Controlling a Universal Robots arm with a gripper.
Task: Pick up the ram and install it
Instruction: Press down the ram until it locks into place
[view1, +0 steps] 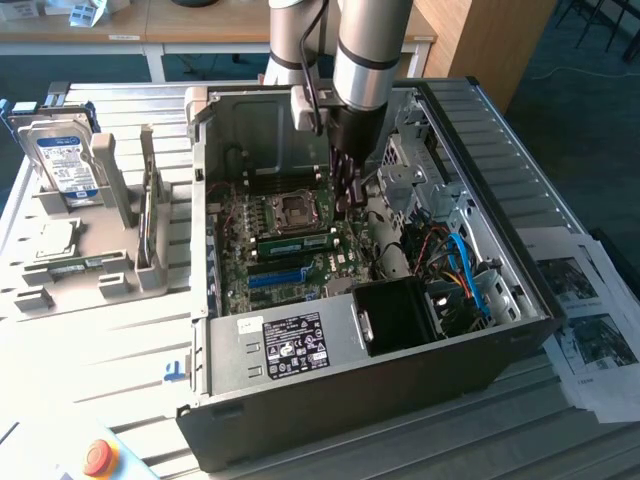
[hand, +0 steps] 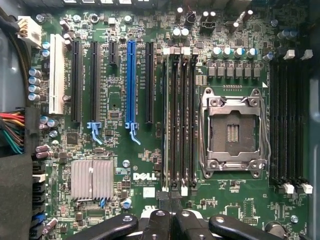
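Inside an open computer case (view1: 330, 390), the robot arm's gripper (view1: 348, 192) hangs above the motherboard (view1: 250, 225) with its two dark fingers pressed together and nothing pinched between them. In the wrist view the closed gripper (hand: 170, 220) sits over the near end of a bank of four long black memory slots (hand: 179, 117), with the green motherboard (hand: 115, 150) spread out beneath.

The ram (view1: 295, 243), a narrow green stick with a pale label strip, stands on edge on the motherboard, apart from the gripper. In the exterior view it lies below the fingers and toward that view's left, just beside the square metal processor socket (view1: 297, 208). From the wrist view it cannot be told which slot holds it.

The processor socket (hand: 232, 131) lies next to the memory slots in the wrist view, and a blue expansion slot (hand: 131, 82) and a ribbed silver heat sink (hand: 91, 179) sit on the other side of them.

A black box (view1: 395, 315) fills the case corner near blue cables. On the exterior view's left a grey tray (view1: 60, 290) holds a silver hard drive (view1: 62, 160). A red button (view1: 97, 457) sits on the table's near corner, and printed papers (view1: 590, 320) lie on the exterior view's right.
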